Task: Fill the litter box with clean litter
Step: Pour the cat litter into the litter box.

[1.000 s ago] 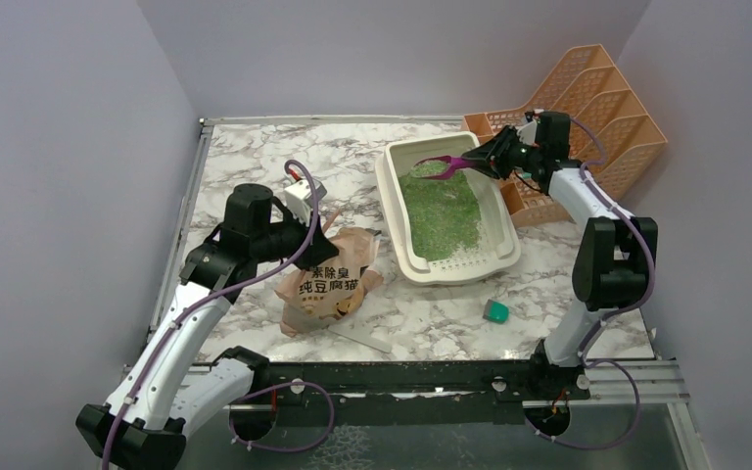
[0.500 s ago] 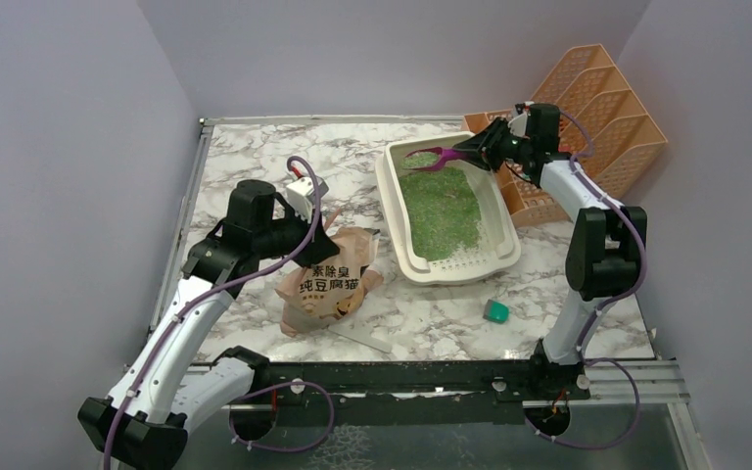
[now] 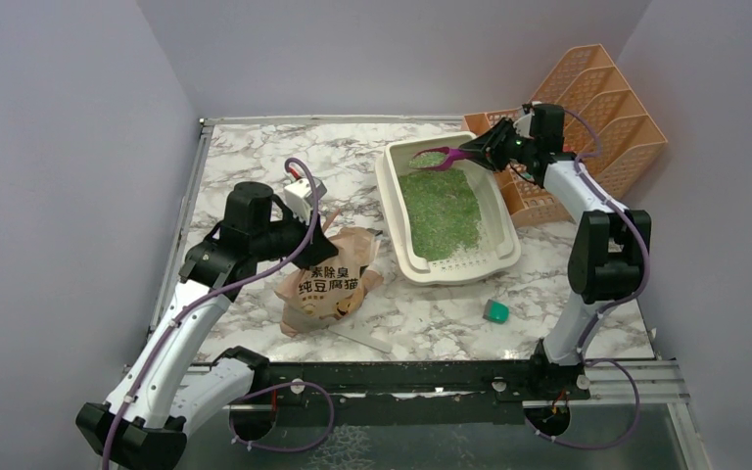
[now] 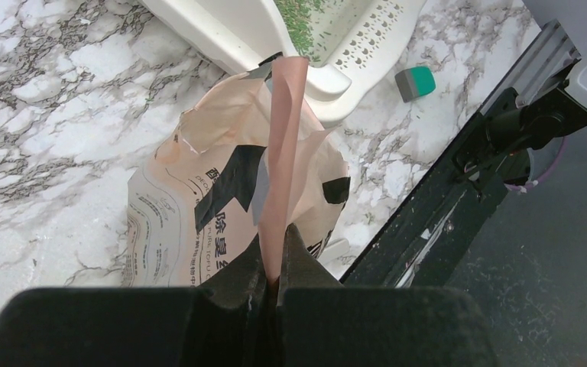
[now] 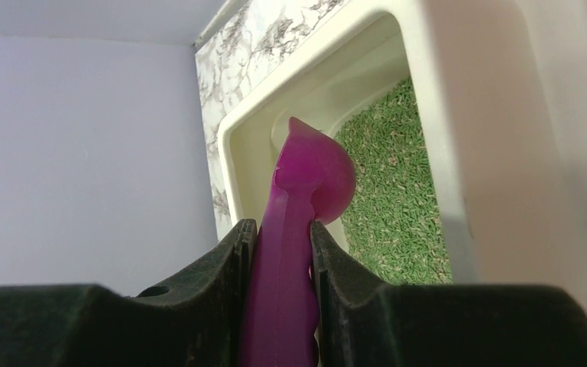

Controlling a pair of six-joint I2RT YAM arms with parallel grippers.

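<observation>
The cream litter box (image 3: 389,191) lies right of centre, its floor covered with green clean litter (image 3: 439,211). My right gripper (image 3: 480,155) is shut on the handle of a magenta scoop (image 3: 446,157), whose bowl hangs over the box's far end. In the right wrist view the scoop (image 5: 309,176) sits tight between the right gripper's (image 5: 283,229) fingers above the litter (image 5: 397,199) and the rim (image 5: 458,92). My left gripper (image 3: 315,227) is shut on the top edge of the tan paper bag (image 3: 331,284). The left wrist view shows the left gripper (image 4: 277,243) pinching the bag's folded edge (image 4: 284,153).
An orange mesh rack (image 3: 597,108) stands to the right of the box, close to my right wrist. A small teal block (image 3: 495,311) lies on the marble near the box's front corner. The black rail (image 3: 401,377) runs along the near edge, and walls close the left, back and right.
My right gripper has carried the scoop a little toward the far end of the box. The left arm and the bag have stayed put.
</observation>
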